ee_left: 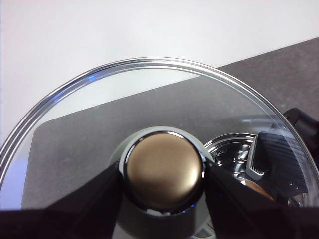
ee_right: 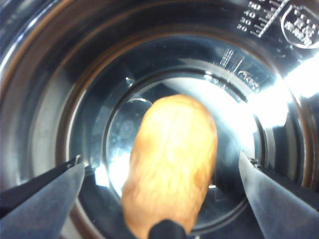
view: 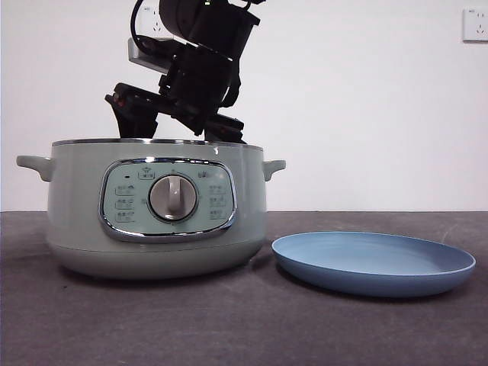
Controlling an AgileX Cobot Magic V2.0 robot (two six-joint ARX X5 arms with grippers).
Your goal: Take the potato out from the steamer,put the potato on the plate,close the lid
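potato [ee_right: 172, 164] orange-brown, oval, apparently smooth-skinned

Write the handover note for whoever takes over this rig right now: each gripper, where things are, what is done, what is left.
Left gripper: shut on the gold-topped knob of the domed glass lid, held off the pot.
Right gripper: open, inside the pale sage-green steamer, jaws either side of the orange-brown oval potato, not gripping.
Shallow light-blue plate: on the table beside the steamer, nothing on it.
Done: lid off.
Left: grasp potato, lift out, place on plate, close lid.
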